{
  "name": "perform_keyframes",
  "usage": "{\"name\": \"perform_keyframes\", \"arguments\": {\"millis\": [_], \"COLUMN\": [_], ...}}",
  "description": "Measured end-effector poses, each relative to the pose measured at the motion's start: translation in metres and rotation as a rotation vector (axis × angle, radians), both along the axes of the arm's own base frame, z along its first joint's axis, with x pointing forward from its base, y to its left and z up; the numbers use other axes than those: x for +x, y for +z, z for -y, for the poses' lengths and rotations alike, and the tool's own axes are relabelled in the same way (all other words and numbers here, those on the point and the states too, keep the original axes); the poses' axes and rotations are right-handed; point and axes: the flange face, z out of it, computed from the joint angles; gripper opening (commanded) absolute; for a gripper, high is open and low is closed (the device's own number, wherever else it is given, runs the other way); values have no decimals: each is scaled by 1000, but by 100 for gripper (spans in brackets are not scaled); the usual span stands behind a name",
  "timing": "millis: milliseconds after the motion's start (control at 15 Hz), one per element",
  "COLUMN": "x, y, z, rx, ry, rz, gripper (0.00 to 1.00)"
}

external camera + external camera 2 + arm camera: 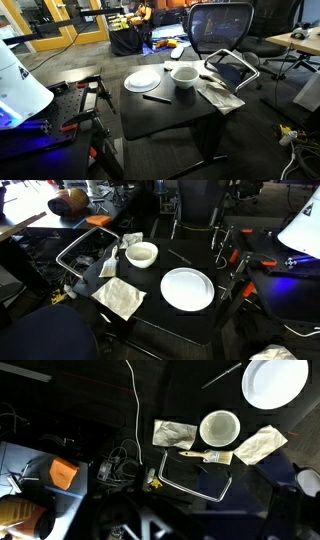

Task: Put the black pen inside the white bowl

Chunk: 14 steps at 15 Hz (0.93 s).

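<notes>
The black pen (pixel 156 97) lies flat on the black table (pixel 165 115), in front of the white plate and left of the white bowl (pixel 185 75). In an exterior view the pen (pixel 180 256) lies right of the bowl (pixel 141 253). In the wrist view, from high above, the bowl (pixel 219 429) is at the upper middle and the pen (pixel 222 375) is a thin line near the top. My gripper (pixel 200 525) shows only as dim dark fingers at the bottom edge. They are apart with nothing between them, far above the table.
A flat white plate (pixel 142 80) (pixel 187 288) (pixel 275 382) sits beside the bowl. Crumpled paper towels (pixel 120 296) (pixel 174 432) and a paintbrush (pixel 205 456) lie near the bowl. A metal frame (pixel 195 475) and an office chair (pixel 222 25) stand past the table edge. Cables lie on the floor (pixel 120 465).
</notes>
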Motion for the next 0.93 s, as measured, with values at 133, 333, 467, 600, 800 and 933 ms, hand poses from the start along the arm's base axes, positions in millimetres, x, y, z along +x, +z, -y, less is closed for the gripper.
{"name": "perform_keyframes", "arguments": {"millis": [133,333,467,600,800,933], "x": [0,0,-1,-4,-9,-10], "y": [-3,-22,-46,-75,-126,-159], "z": [0,-8,-21,-38,-61,-70], "rx": [3,22,43,69,109,134], "ry": [-6,-68,-139,-229,-393,-499], "rz": [-9,-45,-84,-131,-173,-160], "gripper": [100,100,100,100,100,100]}}
